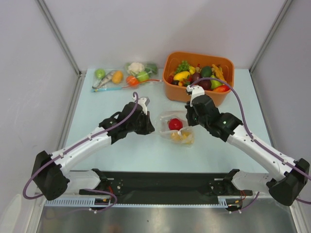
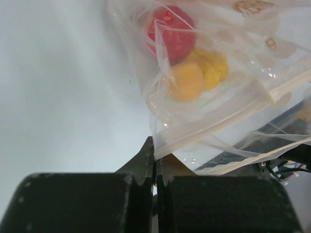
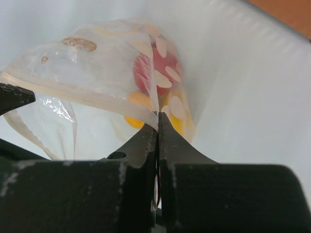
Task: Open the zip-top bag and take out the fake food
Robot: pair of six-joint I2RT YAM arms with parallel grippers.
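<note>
The zip-top bag lies mid-table between my two grippers, clear and crinkly. Inside it sits the fake food: a red fruit and yellow-orange pieces. My left gripper is shut on the bag's left edge. In the left wrist view the left gripper pinches the pale zip strip, with the red fruit and yellow fruits beyond it. My right gripper is shut on the opposite side. The right wrist view shows the right gripper clamped on the bag's film.
An orange bin of mixed fake fruit and vegetables stands at the back right, just behind the right gripper. Two other filled clear bags lie at the back left. Pale walls close in both sides.
</note>
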